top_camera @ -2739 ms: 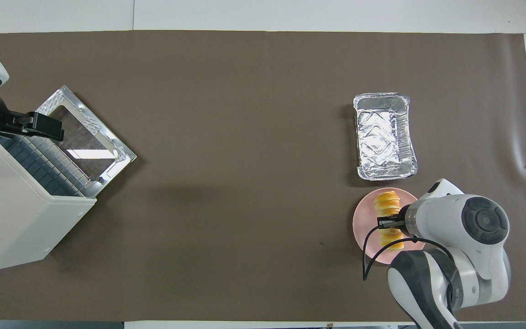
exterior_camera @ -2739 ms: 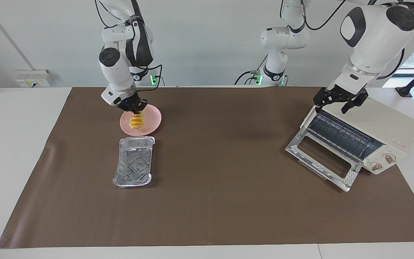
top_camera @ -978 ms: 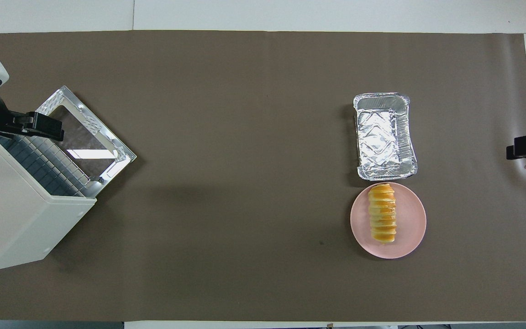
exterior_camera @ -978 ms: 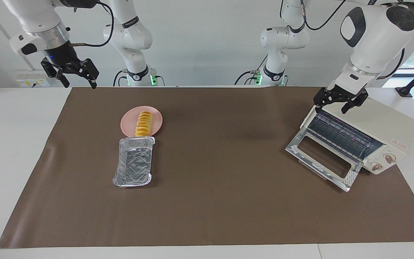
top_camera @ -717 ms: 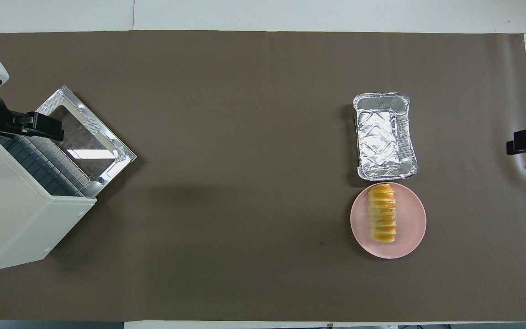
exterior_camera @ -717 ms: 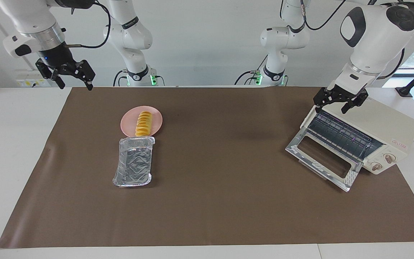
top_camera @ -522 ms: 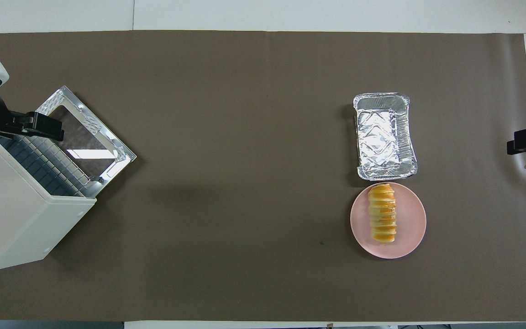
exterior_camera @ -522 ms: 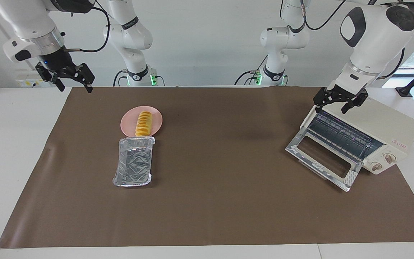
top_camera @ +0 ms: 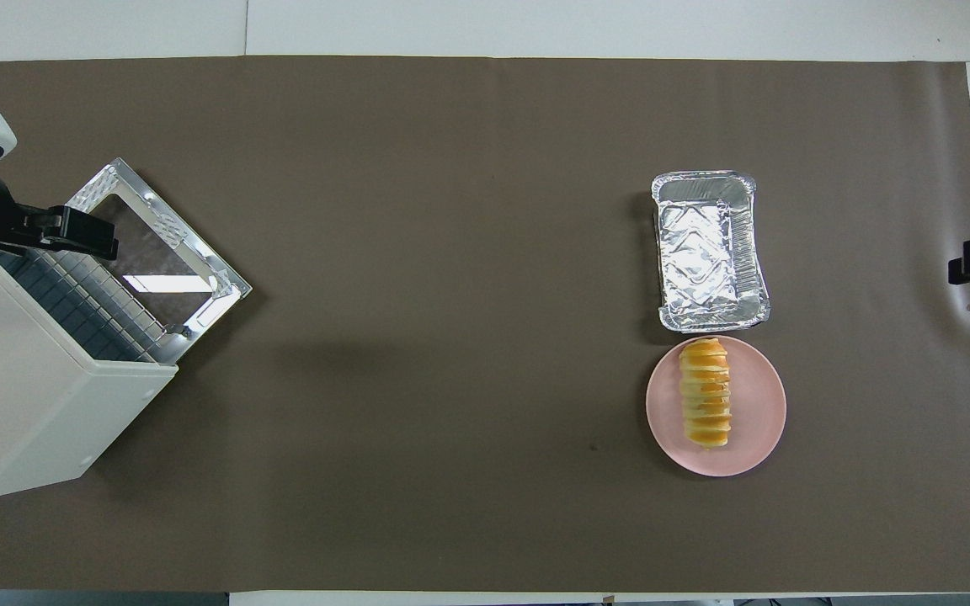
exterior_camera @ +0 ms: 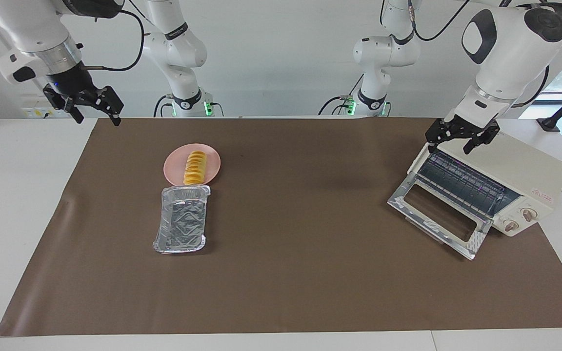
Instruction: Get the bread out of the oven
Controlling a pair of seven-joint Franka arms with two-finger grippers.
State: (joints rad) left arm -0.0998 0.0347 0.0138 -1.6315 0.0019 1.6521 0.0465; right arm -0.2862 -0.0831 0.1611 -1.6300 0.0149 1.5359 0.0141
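Bread (exterior_camera: 195,167) lies on pink plate (exterior_camera: 212,165), toward right arm's end of table, out of oven (exterior_camera: 520,178). Plate just nearer the robots than foil tray (exterior_camera: 182,220); loaf tip reaches plate rim next to tray, cannot tell if they touch. Oven at left arm's end, door (exterior_camera: 437,214) dropped open, rack bare as far as visible.

Right gripper (exterior_camera: 91,108) up in air over the cloth's edge at right arm's end, jaws spread, holding nothing. Left gripper (exterior_camera: 461,135) over oven's top front edge, jaws spread, empty; arm waits.

Handling, by judgement: loaf prob. light and soft, squashes easily. Ridged, segmented top, so could bend or split at a seam if pinched at one end. Crust looks dry, not slick. Best hold: across the narrow width at mid-length, fingers on the long sides, gentle squeeze. Avoid gripping the tips. Plate is shallow, so low side access ok.

Task status, by judgement: bread already out and set down; removal looks done. Door not yet shut, if that's wanted.
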